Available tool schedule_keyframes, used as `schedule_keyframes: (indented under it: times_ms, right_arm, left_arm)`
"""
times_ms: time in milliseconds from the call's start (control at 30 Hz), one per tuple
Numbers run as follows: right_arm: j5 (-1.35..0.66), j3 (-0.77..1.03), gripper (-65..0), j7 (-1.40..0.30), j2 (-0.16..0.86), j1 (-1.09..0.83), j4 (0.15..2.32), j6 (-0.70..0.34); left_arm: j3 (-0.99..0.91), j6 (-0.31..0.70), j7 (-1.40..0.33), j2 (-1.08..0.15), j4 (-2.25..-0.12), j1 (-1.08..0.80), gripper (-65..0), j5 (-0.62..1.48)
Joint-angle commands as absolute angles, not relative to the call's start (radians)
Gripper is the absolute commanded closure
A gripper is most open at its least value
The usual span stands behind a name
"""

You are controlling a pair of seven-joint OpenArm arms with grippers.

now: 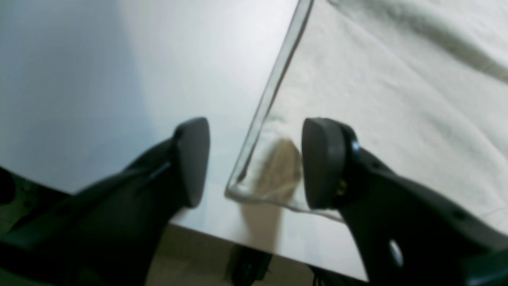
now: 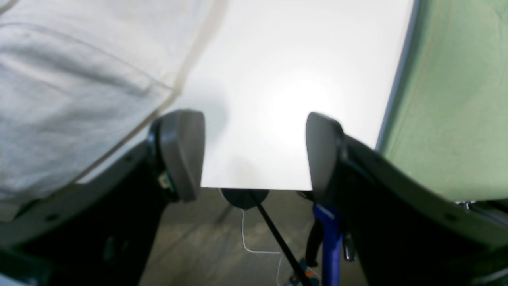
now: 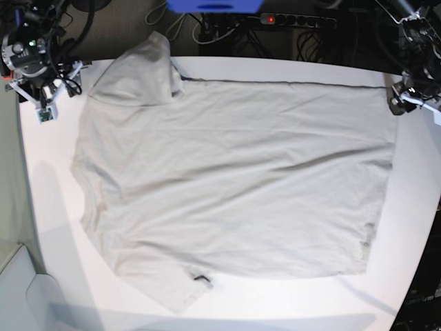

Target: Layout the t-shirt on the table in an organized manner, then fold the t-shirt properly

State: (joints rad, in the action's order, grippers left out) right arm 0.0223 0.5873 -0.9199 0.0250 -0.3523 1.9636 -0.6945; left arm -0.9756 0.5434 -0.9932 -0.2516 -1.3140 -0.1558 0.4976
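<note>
Lay spread flat across the white table (image 3: pixel 413 207), the t-shirt (image 3: pixel 234 186), no label readable; hovered unclenched and holding nothing, left gripper (image 1: pixel 254 163) at its 2 o'clock corner, right gripper (image 2: pixel 256 153) at 10 o'clock.

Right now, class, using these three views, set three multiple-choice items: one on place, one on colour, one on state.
1. Where does the t-shirt lie?
A. spread on the table
B. on the floor
C. hanging from an arm

2. What colour is the t-shirt?
A. navy
B. light grey-beige
C. red

3. How does the left tool stand?
A. clamped on a sleeve
B. shut, empty
C. open over the cloth's corner

Key: 1 A, the base view shows it opened out on the white top; 2 B, pale cloth in every view; 3 C, a clear gap between its pads.
</note>
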Motion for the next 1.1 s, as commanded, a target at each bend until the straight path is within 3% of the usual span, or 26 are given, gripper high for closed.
schedule_keyframes:
  times_ms: [0, 533, 600, 733, 833, 933, 1067]
  right_arm:
    - [0.018, 0.591, -40.2, -0.906, 0.036, -0.352, 1.983, -0.698]
    - [0.016, 0.613, -40.2, -0.906, 0.035, -0.352, 1.983, -0.698]
    - [0.016, 0.613, -40.2, -0.906, 0.035, -0.352, 1.983, -0.698]
    - [0.016, 0.613, -40.2, -0.906, 0.036, -0.352, 1.983, -0.698]
    - [0.016, 0.613, -39.4, -0.908, 0.036, -0.354, 1.983, -0.698]
    - [0.016, 0.613, -37.0, -0.914, 0.036, -0.354, 1.985, -0.698]
    - [0.018, 0.613, -35.3, -0.915, 0.007, -0.354, 1.985, -0.698]
  left_arm:
    - [-0.978, 0.539, -1.023, -0.251, -1.336, -0.176, -36.2, 0.486]
    - [-0.914, 0.539, -1.017, -0.222, -1.405, -0.203, -35.2, 0.483]
    - [-0.909, 0.539, -1.017, -0.222, -1.405, -0.205, -30.9, 0.483]
    - [-0.911, 0.539, -1.018, -0.222, -1.405, -0.205, -13.2, 0.483]
    - [-0.912, 0.539, -1.017, -0.222, -1.405, -0.205, -4.4, 0.484]
    - [-0.912, 0.539, -1.017, -0.222, -1.405, -0.205, 0.0, 0.484]
    - [-0.914, 0.539, -1.017, -0.228, -1.411, -0.200, -0.4, 0.484]
